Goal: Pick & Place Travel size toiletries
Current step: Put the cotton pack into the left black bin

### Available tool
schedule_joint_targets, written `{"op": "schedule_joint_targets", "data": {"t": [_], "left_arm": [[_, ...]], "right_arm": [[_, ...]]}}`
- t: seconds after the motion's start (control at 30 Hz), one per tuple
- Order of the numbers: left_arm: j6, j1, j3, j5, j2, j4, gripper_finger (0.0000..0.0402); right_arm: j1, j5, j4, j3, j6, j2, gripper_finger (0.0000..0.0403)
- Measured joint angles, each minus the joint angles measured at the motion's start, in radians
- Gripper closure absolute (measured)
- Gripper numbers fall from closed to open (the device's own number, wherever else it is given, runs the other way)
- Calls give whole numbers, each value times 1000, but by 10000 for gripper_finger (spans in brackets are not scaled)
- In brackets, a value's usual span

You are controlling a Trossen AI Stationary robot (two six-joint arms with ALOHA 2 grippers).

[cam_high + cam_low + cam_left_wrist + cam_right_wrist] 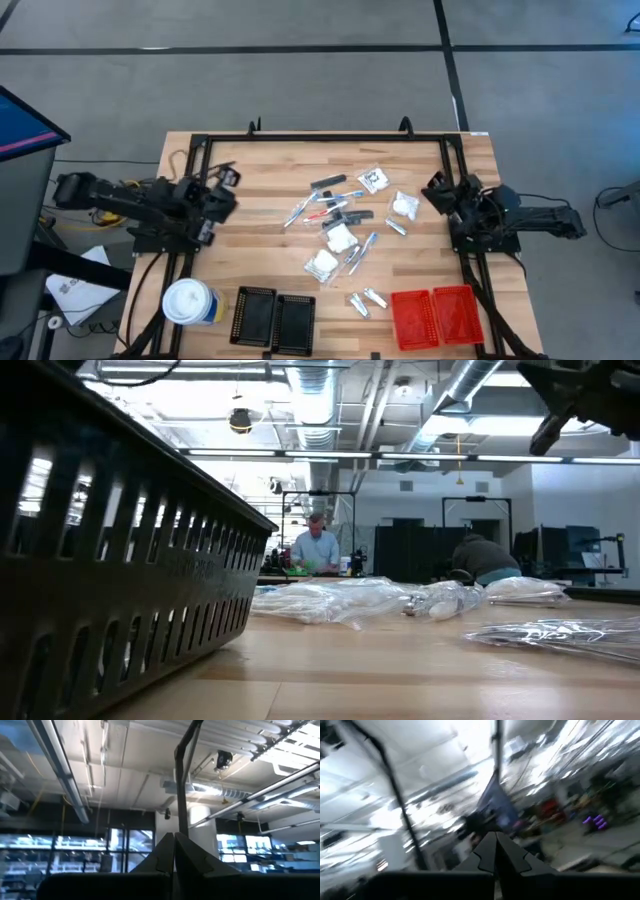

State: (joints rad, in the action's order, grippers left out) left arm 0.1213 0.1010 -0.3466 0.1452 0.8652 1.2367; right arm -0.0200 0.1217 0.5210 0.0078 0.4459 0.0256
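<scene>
So the left pincer (222, 178) sits clenched and empty at the worktop's (260, 160) left edge. Near that corner there's a white-topped canister (188, 303), then two black trays (274, 320). The travel size toiletries (345, 225) lie scattered mid-worktop, packets, sachets and sticks, with a couple of silvery sachets (366, 300) nearer the front. Two red trays (436, 315) sit front right. The right pincer (437, 190) is clenched too, empty, at the right edge.

Grey floor (300, 90); ceiling ducts (470, 390), strip lights (400, 457)
</scene>
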Motion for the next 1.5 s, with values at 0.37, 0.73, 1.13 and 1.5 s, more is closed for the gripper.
{"op": "schedule_joint_targets", "data": {"t": [0.37,0.73,1.13,1.5], "left_arm": [[15,84,-66,21,141,3,394],[-34,83,-173,-33,139,-386,394],[-65,83,-210,-49,108,-476,394],[-65,83,-210,-48,102,-499,394]], "right_arm": [[-1,228,-7,-1,-11,1,403],[-1,210,86,0,-81,0,403],[146,88,-76,83,-106,220,403],[294,259,-452,473,-20,724,403]]}}
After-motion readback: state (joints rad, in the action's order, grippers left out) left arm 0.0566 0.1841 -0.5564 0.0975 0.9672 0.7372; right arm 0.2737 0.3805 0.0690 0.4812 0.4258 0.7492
